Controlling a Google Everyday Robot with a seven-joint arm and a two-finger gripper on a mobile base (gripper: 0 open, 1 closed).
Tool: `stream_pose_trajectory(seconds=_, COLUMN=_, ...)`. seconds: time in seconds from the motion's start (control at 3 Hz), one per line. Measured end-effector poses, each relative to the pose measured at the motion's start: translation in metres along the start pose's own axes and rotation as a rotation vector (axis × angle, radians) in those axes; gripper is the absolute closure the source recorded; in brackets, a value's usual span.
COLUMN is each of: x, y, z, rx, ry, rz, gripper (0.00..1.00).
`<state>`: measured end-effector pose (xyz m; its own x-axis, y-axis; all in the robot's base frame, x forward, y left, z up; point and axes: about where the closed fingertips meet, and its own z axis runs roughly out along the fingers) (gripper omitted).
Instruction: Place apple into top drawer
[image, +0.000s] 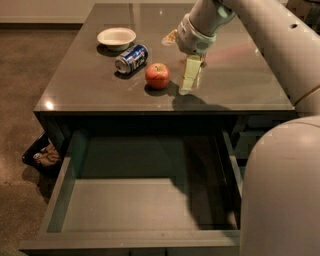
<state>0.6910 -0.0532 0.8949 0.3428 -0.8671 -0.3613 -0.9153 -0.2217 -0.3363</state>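
Reaching down from the far right, holding the end effector tip-down just right of the apple; spread or pressed together, cannot tell. Sits red, yellow-patched, on the tabletop, top drawer open in front.

Grey counter w/ apple, blue can, white bowl; hand low over it near apple.

Dim overhead light (small glare spot at the near left corner) sheens the counter; the gripper, just right of the apple, throws a dark shadow nearward across the counter and into the top drawer.
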Motion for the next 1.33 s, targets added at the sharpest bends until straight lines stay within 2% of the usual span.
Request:
stream_pose_trajectory(seconds=0.33, x=0.0, y=0.0, z=0.0, rx=0.0, ry=0.0, rz=0.0, gripper=0.0)
stream_pose_trajectory(seconds=0.67, x=-0.003, y=-0.006, z=0.011, rx=0.002, ry=-0.016, rz=-0.01, gripper=0.0)
stream_pose_trajectory(seconds=1.0, x=-0.011, y=-0.012, z=0.03, rx=-0.018, ry=-0.048, rz=-0.029, gripper=0.0)
stream_pose_trajectory(seconds=1.33, x=-0.011, y=-0.012, z=0.03, rx=-0.018, ry=-0.048, rz=-0.029, gripper=0.0)
